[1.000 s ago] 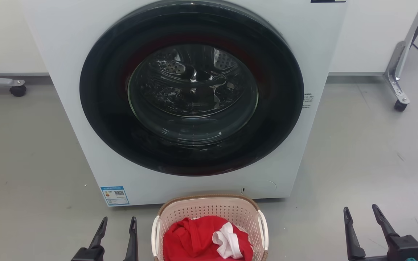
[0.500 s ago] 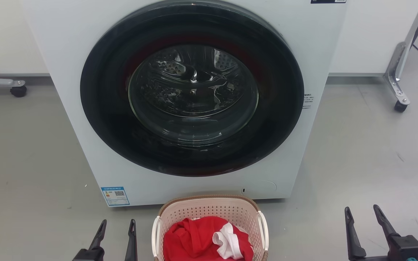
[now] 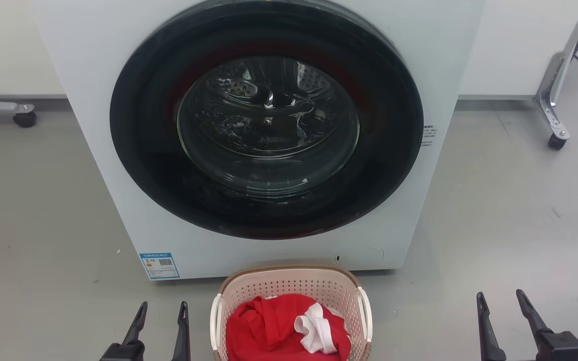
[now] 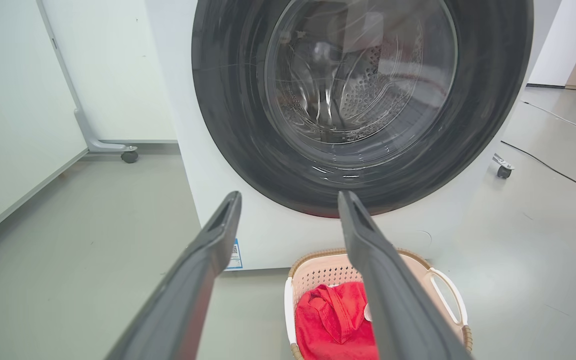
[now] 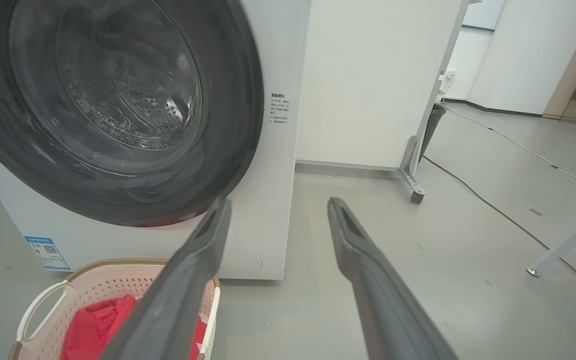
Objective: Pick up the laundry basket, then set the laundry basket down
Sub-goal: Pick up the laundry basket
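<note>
Pickup has yet to start: the laundry basket [image 3: 289,288] sits on the floor just near of the washing machine [image 3: 444,60], red clothing [image 3: 264,326] inside. The left gripper [image 3: 163,306] and right gripper [image 3: 499,296] flank it, both spread wide and empty. Best to close each on its side's white handle [image 3: 214,321] (the right has farther to travel), then lift evenly.

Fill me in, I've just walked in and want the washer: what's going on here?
A two-armed robot faces the washing machine. The laundry basket sits on the floor before it, holding red and white clothes. The left gripper and right gripper are open and empty, one on either side of the basket, touching nothing. The pick-up has not yet begun.
</note>
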{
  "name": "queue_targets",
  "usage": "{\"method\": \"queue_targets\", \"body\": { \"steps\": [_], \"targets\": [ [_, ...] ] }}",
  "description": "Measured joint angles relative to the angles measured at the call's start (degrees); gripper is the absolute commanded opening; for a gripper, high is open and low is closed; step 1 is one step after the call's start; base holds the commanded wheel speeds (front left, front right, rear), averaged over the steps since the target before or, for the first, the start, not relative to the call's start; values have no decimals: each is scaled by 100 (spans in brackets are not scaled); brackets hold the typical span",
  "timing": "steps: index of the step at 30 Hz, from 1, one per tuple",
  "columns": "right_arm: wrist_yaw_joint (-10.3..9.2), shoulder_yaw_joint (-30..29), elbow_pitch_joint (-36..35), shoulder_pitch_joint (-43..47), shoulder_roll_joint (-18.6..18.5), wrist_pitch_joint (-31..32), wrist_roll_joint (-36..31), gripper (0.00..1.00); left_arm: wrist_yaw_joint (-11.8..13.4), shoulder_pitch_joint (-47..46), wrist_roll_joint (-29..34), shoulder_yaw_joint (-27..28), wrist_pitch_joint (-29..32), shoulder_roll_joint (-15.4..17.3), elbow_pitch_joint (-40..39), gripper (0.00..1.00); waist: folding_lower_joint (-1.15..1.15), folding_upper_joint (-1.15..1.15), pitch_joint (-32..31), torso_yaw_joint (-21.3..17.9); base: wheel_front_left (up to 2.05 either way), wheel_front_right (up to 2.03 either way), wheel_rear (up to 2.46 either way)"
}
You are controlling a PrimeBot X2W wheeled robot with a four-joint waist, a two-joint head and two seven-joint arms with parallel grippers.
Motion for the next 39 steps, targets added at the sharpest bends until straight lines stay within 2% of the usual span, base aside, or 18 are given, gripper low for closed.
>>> {"method": "queue_targets", "body": {
  "steps": [14, 39],
  "targets": [
    [0, -65, -149, -94, 82, 0, -23, 100, -2, -88, 23, 55, -1, 51, -299, 100, 0, 0, 648, 3, 0, 0, 0],
    [0, -157, -233, -1053, 371, -1, -307, 100, -210, -1151, -19, 253, -1, 171, -445, 100, 2, 1, 2645, -17, 0, 0, 0]
  ]
}}
